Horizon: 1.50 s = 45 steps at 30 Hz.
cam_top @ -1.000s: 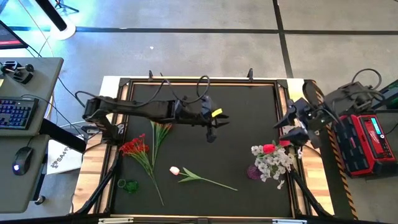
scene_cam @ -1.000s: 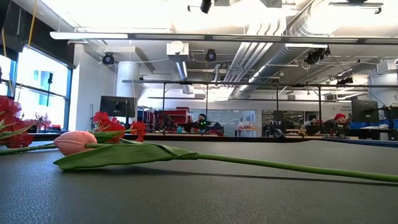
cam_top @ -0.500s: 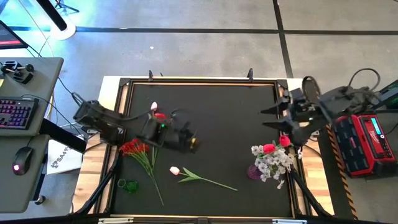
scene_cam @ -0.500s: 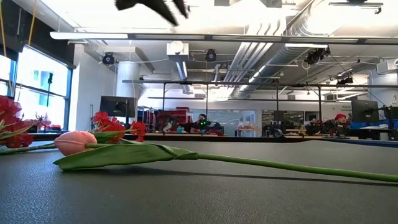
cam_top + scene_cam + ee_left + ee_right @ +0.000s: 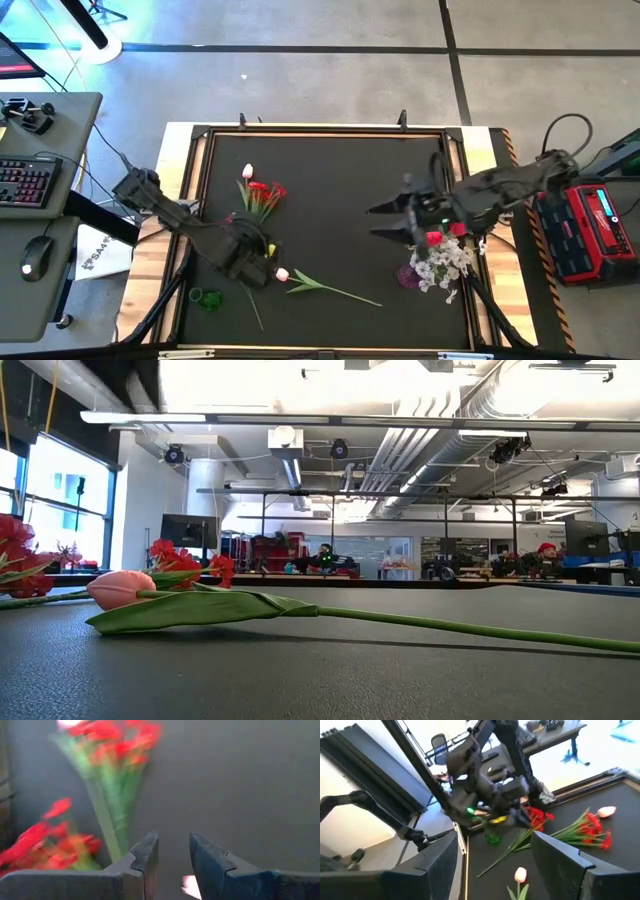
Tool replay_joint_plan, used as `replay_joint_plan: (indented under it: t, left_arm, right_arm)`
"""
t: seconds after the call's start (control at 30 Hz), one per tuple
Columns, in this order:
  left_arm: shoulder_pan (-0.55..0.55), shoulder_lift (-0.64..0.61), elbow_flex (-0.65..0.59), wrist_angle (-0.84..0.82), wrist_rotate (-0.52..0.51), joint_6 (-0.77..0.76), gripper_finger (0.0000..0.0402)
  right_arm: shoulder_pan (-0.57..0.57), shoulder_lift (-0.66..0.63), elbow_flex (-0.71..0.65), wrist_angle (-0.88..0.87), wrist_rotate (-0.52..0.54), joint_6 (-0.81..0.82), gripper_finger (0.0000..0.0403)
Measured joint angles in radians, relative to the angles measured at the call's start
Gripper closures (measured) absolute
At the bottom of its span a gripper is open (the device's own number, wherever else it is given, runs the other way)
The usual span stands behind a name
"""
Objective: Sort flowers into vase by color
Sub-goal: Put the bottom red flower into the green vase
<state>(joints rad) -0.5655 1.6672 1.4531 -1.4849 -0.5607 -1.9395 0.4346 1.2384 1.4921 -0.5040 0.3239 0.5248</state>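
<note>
On the black table [image 5: 340, 170] seen from above, the left gripper [image 5: 262, 272] is hanging low near seven o'clock, just beside the pink bud of a tulip [image 5: 283, 274] whose green stem is running off toward five o'clock. Its two dark fingers [image 5: 145, 857] are showing in the left wrist view with a narrow gap between them and nothing pinched in that gap. Toward twelve o'clock from it, a bunch of red flowers [image 5: 262, 192] with a pale pink bud [image 5: 247, 171] at its tip is lying flat on the mat, well apart from the gripper. A second red cluster [image 5: 47, 837] is showing blurred in the left wrist view, beside the gripper's own fingers. A small green ring-shaped thing [image 5: 207, 298] is sitting near the table's eight o'clock corner. Over at three o'clock, the right gripper [image 5: 385, 221] is reaching in above the mat with its fingers spread wide and holding nothing. Just beside it, toward four o'clock, a bunch of small white blossoms [image 5: 442, 262] with a red-pink rosebud [image 5: 433, 238] is resting on the mat. From table height, the tulip [image 5: 120, 588] is lying on its side with its leaf and long stem stretching across the mat, red blossoms [image 5: 185, 563] standing behind it.
</note>
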Motion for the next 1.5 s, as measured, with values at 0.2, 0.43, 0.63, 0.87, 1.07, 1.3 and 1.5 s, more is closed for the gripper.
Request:
replay_joint_plan:
  t: [0.2, 0.43, 0.63, 0.87, 1.07, 1.3, 1.5]
  left_arm:
    - [0.008, 0.002, -0.186, 0.125, 0.198, -0.195, 0.0302]
    - [0.007, 0.001, -0.295, 0.231, 0.234, -0.231, 0.0289]
    - [-0.026, 0.001, -0.372, 0.326, 0.336, -0.251, 0.0215]
    - [-0.075, -0.031, -0.465, 0.367, 0.424, -0.285, 0.0114]
    - [-0.047, -0.07, -0.544, 0.386, 0.424, -0.276, 0.0105]
    - [-0.036, -0.096, -0.654, 0.51, 0.422, -0.253, 0.0126]
    - [-0.037, -0.102, -0.72, 0.627, 0.426, -0.224, 0.0153]
  right_arm:
    - [-0.083, 0.066, 0.0, 0.034, -0.082, 0.073, 0.0165]
    - [-0.185, 0.124, 0.0, 0.077, -0.193, 0.128, 0.0165]
    - [-0.201, 0.168, 0.0, 0.106, -0.268, 0.129, 0.0165]
    - [-0.208, 0.199, 0.0, 0.099, -0.276, 0.129, 0.0165]
    - [-0.221, 0.209, 0.0, 0.097, -0.275, 0.13, 0.0165]
    - [-0.221, 0.209, 0.0, 0.082, -0.275, 0.13, 0.0165]
    - [-0.221, 0.209, 0.0, 0.056, -0.265, 0.139, 0.0165]
